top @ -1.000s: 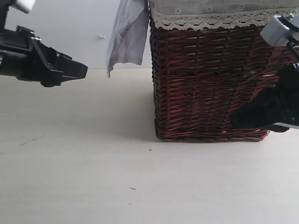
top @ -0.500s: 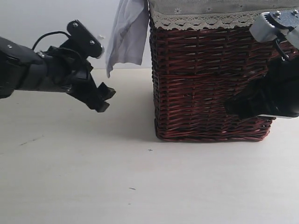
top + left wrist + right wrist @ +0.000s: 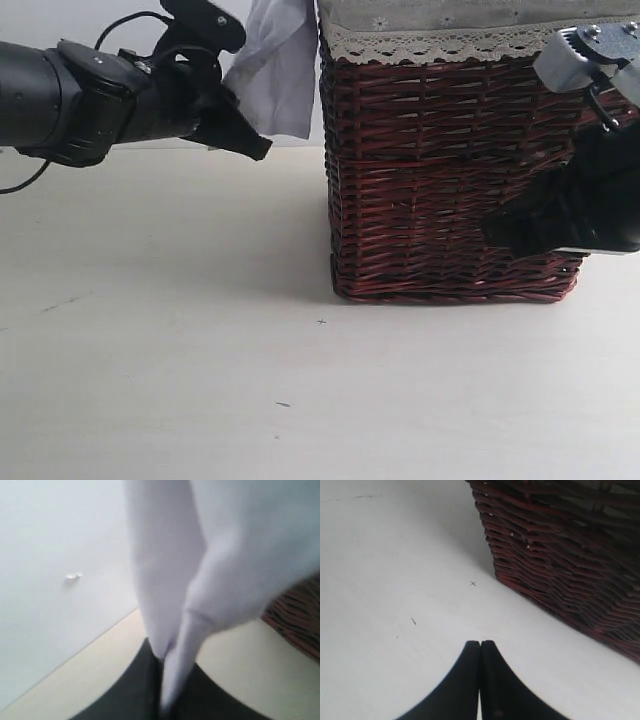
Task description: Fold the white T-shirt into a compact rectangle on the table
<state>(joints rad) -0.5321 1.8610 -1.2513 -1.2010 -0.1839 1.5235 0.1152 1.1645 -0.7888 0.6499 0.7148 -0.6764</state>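
A part of the white T-shirt [image 3: 278, 70] hangs over the left rim of the wicker basket [image 3: 440, 170], above the table [image 3: 200, 380]. My left gripper [image 3: 252, 140] has reached that hanging cloth from the left. In the left wrist view the white T-shirt [image 3: 210, 580] runs down between the two black fingers [image 3: 140, 690], and the left gripper [image 3: 167, 700] is shut on a fold of it. My right gripper [image 3: 495, 232] hovers in front of the basket's lower right side. It is shut with nothing in it [image 3: 480, 645]. The lettering on the shirt is hidden.
The dark red wicker basket [image 3: 570, 545] with a lace-trimmed liner [image 3: 450, 40] stands at the back right of the cream table [image 3: 385, 580]. A pale wall [image 3: 120, 20] rises behind. Small dark specks [image 3: 283, 404] mark the table top.
My left arm has swung to the right from mid-left to the hanging cloth, and its fingers have shut on it. The right arm has shifted slightly left in front of the basket.
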